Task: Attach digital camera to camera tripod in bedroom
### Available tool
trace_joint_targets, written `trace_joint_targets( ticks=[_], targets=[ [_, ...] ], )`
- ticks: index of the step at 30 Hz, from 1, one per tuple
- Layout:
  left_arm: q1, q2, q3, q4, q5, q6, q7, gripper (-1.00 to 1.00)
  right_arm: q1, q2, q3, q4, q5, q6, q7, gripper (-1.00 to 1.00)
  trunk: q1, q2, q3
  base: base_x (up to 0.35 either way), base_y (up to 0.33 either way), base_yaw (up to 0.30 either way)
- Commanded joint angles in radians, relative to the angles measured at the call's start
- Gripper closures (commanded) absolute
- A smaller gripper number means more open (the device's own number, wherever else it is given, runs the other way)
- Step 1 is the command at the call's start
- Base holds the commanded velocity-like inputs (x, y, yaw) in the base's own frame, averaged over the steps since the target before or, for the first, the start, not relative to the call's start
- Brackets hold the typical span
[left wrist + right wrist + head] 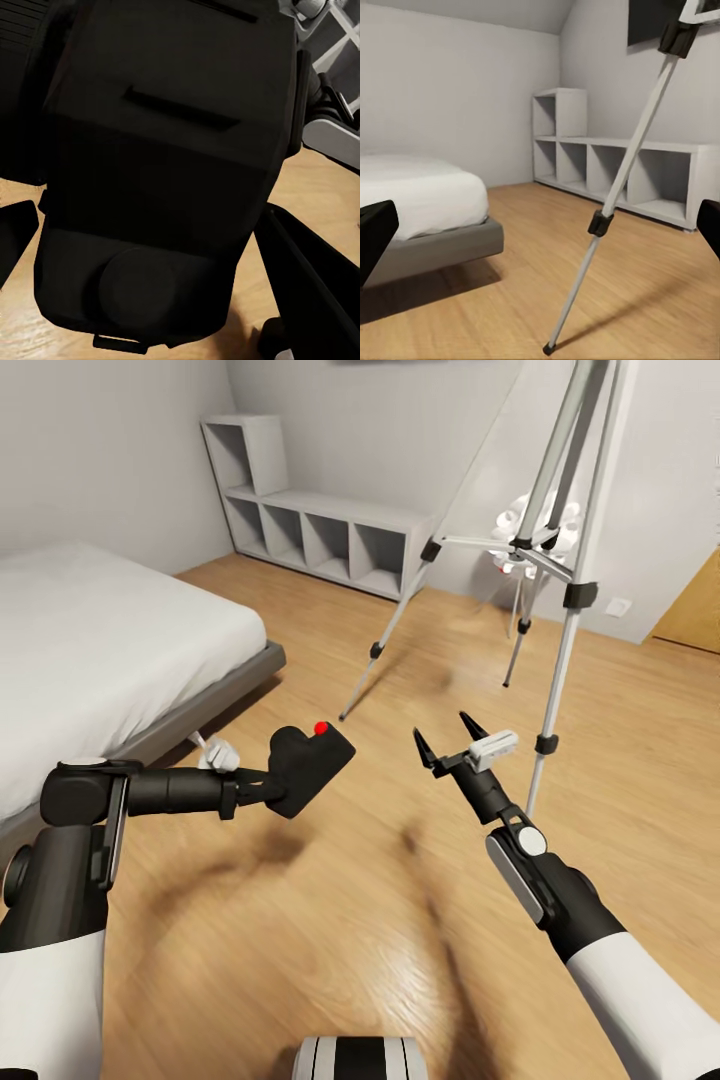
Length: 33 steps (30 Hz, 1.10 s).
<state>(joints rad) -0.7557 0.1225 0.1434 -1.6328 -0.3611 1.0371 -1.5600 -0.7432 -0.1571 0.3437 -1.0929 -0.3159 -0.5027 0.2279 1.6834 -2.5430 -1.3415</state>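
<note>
My left gripper's fingers (262, 788) hide behind the digital camera (305, 765); the camera tripod (548, 530) (head included) is cut off at the top edge.

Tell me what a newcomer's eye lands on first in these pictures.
First, the digital camera, black with a red button on top, held in the left gripper above the wood floor. Next, the camera tripod rising at the head view's upper right, silver legs spread. The right gripper is open beside one leg, and the grey bed lies at left.
</note>
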Motion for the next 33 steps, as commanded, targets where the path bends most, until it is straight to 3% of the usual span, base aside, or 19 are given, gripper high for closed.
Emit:
trace_joint_targets(
  ticks=[1,11,24,33],
  targets=[
    [-0.001,0.0,0.001,-0.001,-0.01,0.01,-0.011,1.0,-0.001,-0.001,0.006,0.001,-0.011,-0.002,0.005,-1.0,-0.001,0.0,0.003,0.0,0.0,0.0],
    [-0.001,0.0,-0.004,-0.001,-0.008,0.01,-0.011,1.0,-0.001,-0.001,0.047,0.01,-0.01,-0.002,0.006,-1.0,-0.005,0.002,0.042,0.0,0.0,0.0],
    [-0.001,-0.002,-0.006,-0.001,0.001,0.01,-0.011,1.0,-0.001,-0.001,0.051,0.058,-0.012,0.003,0.004,-1.0,-0.011,0.005,0.092,0.0,0.0,0.0],
    [-0.001,-0.009,-0.012,0.0,0.001,0.01,-0.011,1.0,-0.001,-0.001,0.048,0.088,-0.021,0.071,0.005,-1.0,-0.015,0.007,0.127,0.0,0.0,0.0]
  ],
)
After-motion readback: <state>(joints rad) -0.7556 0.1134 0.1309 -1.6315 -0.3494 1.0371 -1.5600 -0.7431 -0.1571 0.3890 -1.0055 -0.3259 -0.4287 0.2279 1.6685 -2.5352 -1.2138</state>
